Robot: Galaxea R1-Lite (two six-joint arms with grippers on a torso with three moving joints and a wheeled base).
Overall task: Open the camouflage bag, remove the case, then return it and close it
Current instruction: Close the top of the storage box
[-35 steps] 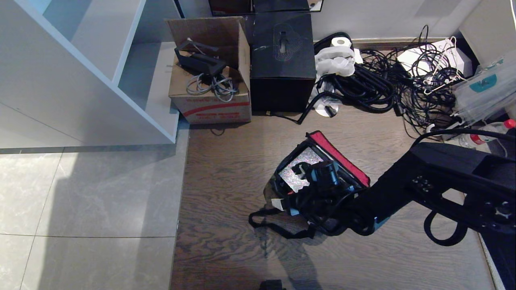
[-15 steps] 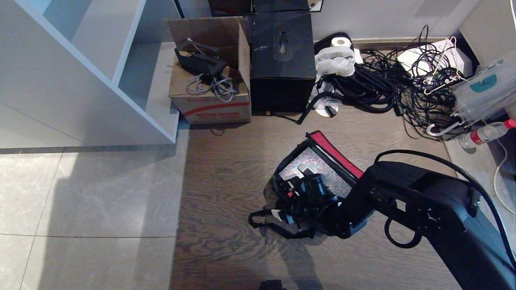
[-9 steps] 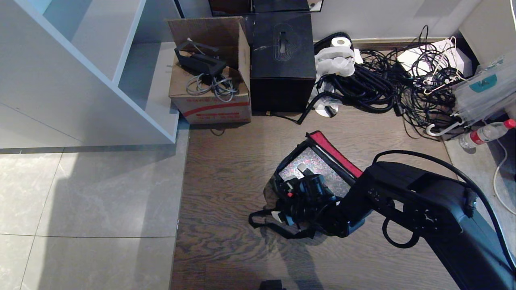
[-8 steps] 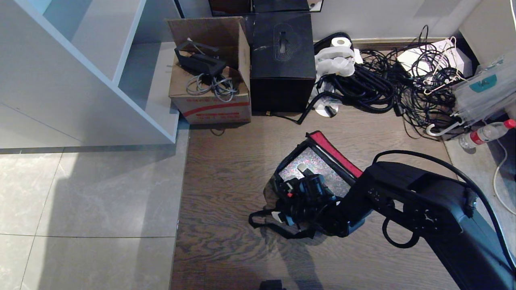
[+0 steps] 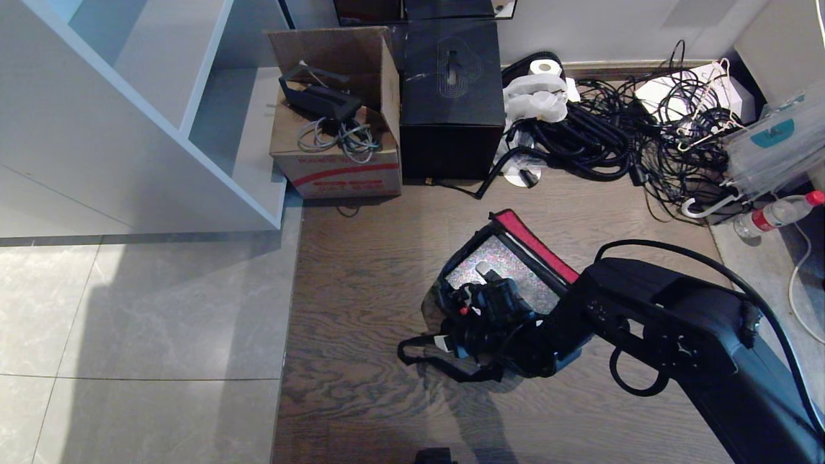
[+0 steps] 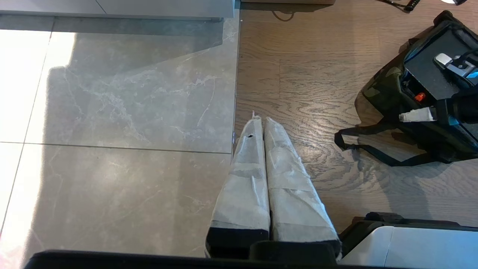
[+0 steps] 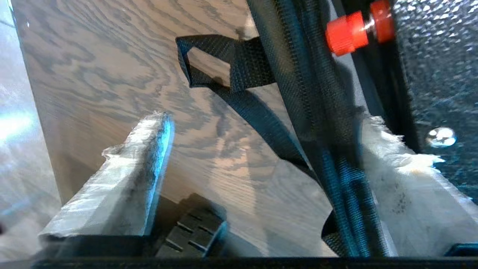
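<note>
Right gripper (image 5: 451, 335) lower; case (image 5: 509, 274) in camouflage bag (image 6: 384, 87).

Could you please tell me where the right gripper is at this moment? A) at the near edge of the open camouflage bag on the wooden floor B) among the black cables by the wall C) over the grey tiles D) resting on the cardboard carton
A: the right gripper, fingers spread, sits at the near edge of the open camouflage fabric bag on the wooden plank floor.

The head camera looks steeply down from above at the wood floor (image 5: 361, 290). The left wrist camera hangs high, looking down over tile and wood, and shares the camouflage bag (image 6: 388, 87) with the head view. The right wrist camera sits almost against that bag's edge.
</note>
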